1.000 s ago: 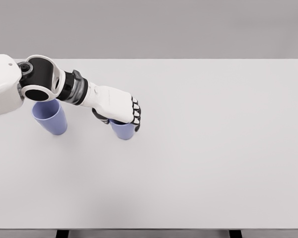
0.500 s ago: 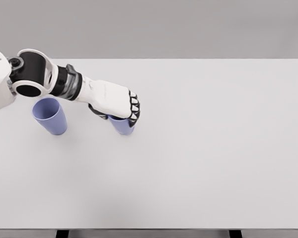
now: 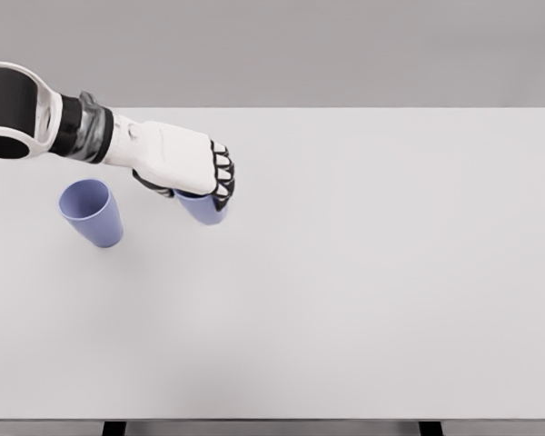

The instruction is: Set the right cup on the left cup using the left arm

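The left robot hand (image 3: 193,171) is seen coming in from the upper left of the head view, fingers (image 3: 223,177) curled down and wrapped over the top of the right cup (image 3: 203,208), so that cup is properly gripped from above. Only the lower part of the held cup is visible under the palm; its rim is hidden by the robot hand. The dark finger segments are lined up along the cup's right side, with the thumb tucked on the left side.

The held cup looks to be lifted a bit off the worktop (image 3: 363,272), judging by the faint shadow underneath, though how far can't really be told from this angle. It's tilted slightly, base pointing down and a touch to the right.

The left cup (image 3: 91,212) is standing on the worktop to the left of the held one, same bluish-purple colour, mouth open upward and leaning toward the camera's left in the render. The two cups are near each other but not touching, a clear gap of white worktop being visible between them. The white forearm with its black and grey wrist joint passes above and behind the left cup.

The right arm isn't shown anywhere.
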Robot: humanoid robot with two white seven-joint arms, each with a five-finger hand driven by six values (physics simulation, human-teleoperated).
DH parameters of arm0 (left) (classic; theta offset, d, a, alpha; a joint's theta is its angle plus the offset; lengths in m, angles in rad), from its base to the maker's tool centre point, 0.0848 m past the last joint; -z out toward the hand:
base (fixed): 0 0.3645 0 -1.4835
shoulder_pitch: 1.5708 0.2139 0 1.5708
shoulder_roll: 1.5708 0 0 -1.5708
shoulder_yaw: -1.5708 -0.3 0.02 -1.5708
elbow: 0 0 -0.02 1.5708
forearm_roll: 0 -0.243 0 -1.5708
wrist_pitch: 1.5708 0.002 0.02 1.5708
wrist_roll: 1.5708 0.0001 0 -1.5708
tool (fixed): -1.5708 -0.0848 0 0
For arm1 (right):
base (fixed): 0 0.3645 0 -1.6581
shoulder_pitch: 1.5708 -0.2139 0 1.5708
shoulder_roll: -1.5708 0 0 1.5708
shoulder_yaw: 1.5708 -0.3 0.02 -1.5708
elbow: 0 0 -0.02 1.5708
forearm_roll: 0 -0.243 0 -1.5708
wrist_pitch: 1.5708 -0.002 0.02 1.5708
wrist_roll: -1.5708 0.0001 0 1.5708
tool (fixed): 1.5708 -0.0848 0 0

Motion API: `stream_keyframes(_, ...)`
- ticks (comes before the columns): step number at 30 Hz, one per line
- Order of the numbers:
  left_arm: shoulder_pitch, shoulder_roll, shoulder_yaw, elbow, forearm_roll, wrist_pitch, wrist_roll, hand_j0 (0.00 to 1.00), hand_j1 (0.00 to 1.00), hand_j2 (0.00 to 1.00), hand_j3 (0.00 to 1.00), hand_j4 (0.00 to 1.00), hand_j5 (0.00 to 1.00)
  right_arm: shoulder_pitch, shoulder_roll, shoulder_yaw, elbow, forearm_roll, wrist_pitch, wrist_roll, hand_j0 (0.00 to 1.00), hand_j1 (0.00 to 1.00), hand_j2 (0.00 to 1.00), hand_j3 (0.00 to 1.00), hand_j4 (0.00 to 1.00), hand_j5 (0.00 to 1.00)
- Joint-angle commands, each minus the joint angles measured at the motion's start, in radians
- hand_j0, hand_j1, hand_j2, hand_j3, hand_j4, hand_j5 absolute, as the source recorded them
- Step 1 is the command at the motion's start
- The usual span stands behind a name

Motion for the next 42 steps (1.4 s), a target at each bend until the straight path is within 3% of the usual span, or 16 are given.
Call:
stream_keyframes(1, -0.002, 0.021, 0.001, -0.014, 0.010, 0.002, 0.000, 0.59, 0.59, 0.59, 0.59, 0.59, 0.59, 0.000, 0.000, 0.000, 0.000, 0.000, 0.000, 0.000, 1.00, 1.00, 1.00, 1.00, 1.00, 1.00)
stream_keyframes(20, -0.104, 0.153, -0.003, -0.057, 0.014, 0.002, 0.000, 0.59, 0.59, 0.59, 0.59, 0.59, 0.59, 0.000, 0.000, 0.000, 0.000, 0.000, 0.000, 0.000, 1.00, 1.00, 1.00, 1.00, 1.00, 1.00)
stream_keyframes(42, -0.150, 0.316, -0.002, -0.055, 0.004, 0.002, -0.001, 0.58, 0.58, 0.58, 0.58, 0.58, 0.58, 0.000, 0.000, 0.000, 0.000, 0.000, 0.000, -0.001, 1.00, 1.00, 1.00, 1.00, 1.00, 1.00)
